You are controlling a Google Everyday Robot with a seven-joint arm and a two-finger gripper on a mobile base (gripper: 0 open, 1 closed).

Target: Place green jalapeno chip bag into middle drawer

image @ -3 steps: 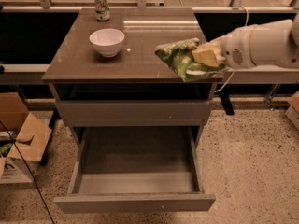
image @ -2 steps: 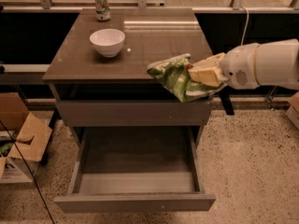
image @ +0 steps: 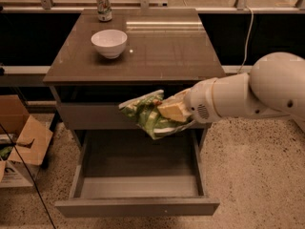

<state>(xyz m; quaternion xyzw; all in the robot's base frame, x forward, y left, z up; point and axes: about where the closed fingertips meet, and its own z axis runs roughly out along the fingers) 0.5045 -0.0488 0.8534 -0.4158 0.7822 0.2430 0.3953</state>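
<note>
You had the gripper (image: 174, 111) clamped on the right side of the green jalapeno chip bag (image: 144, 113). The bag hung in the air in front of the cabinet, above the open middle drawer (image: 138, 168). On the cabinet top (image: 167, 49) stood a white bowl (image: 109, 42), with a drink can (image: 102, 5) behind it.

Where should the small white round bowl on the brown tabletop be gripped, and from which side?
I would grip the small white round bowl at its rim, coming from above: it stands upright, mouth open upward, and its round sloping wall offers no flat sides. The end effector is shut on the crinkly green chip bag over the open grey drawer.
</note>
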